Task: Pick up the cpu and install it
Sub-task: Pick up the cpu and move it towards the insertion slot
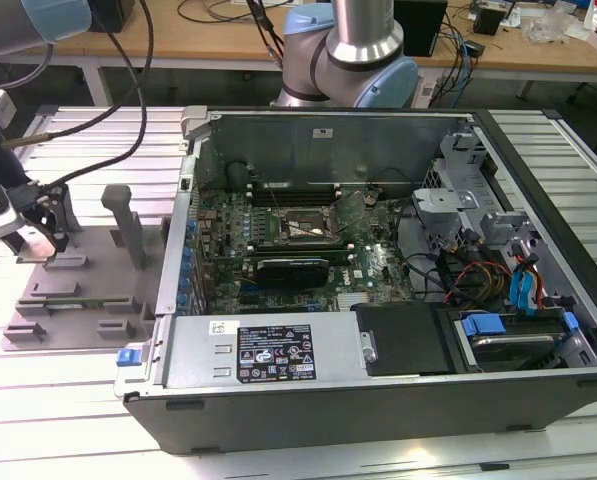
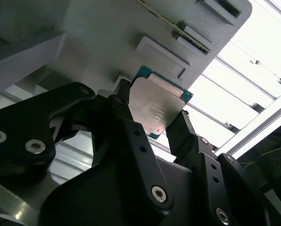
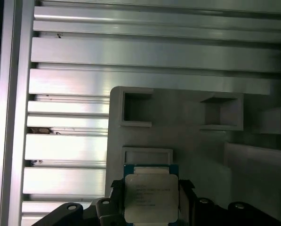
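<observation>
The cpu (image 2: 156, 106) is a flat square chip with a silver-grey metal top and a green rim. It sits between the two black fingers of my gripper (image 2: 153, 115), which is shut on its opposite edges. In the first wrist view the cpu (image 3: 151, 195) and the gripper (image 3: 151, 189) are over the grey plastic fixture plate (image 3: 187, 141). In the exterior view my gripper (image 1: 46, 226) is at the far left, over that fixture (image 1: 78, 290). The black socket frame (image 1: 303, 228) lies on the motherboard inside the open computer case, well to the exterior view's right of the gripper.
The fixture carries an upright grey post (image 1: 126, 225) and several raised pockets (image 3: 136, 109). It rests on a ribbed aluminium table (image 3: 69, 52). The open case wall (image 1: 178, 260) stands between fixture and motherboard. Cables and drive bays (image 1: 508, 290) fill the case's right side.
</observation>
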Controlling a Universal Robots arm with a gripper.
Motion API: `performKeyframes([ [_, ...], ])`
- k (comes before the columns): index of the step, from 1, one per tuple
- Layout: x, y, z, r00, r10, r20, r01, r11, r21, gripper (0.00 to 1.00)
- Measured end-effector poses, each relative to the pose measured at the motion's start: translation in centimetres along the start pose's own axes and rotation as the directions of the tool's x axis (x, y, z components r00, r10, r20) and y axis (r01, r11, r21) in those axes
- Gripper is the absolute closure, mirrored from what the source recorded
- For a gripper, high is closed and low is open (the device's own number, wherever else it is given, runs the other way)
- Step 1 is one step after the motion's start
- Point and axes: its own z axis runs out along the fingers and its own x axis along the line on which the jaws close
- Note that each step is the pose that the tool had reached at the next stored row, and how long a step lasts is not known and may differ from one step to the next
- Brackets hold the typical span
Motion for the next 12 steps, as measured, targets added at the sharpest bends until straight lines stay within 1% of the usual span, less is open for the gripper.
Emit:
performKeyframes([
  [2,-0.02,0.02,-0.24,1.0000,0.000,0.0002,0.000,1.0000,-0.0022,0.45],
  [3,-0.02,0.02,-0.28,1.0000,0.000,0.0002,0.000,1.0000,-0.0070,0.45],
  [6,-0.03,0.05,-0.64,1.0000,0.001,0.0006,0.000,0.9999,-0.0164,0.45],
  [8,-0.04,0.06,-0.81,1.0000,0.001,0.0007,-0.001,0.9998,-0.0186,0.45],
  [10,-0.06,0.09,-1.24,1.0000,0.001,0.0009,-0.001,0.9997,-0.0234,0.45],
  [12,-0.06,0.10,-1.49,1.0000,0.001,0.0009,-0.001,0.9997,-0.0263,0.45],
])
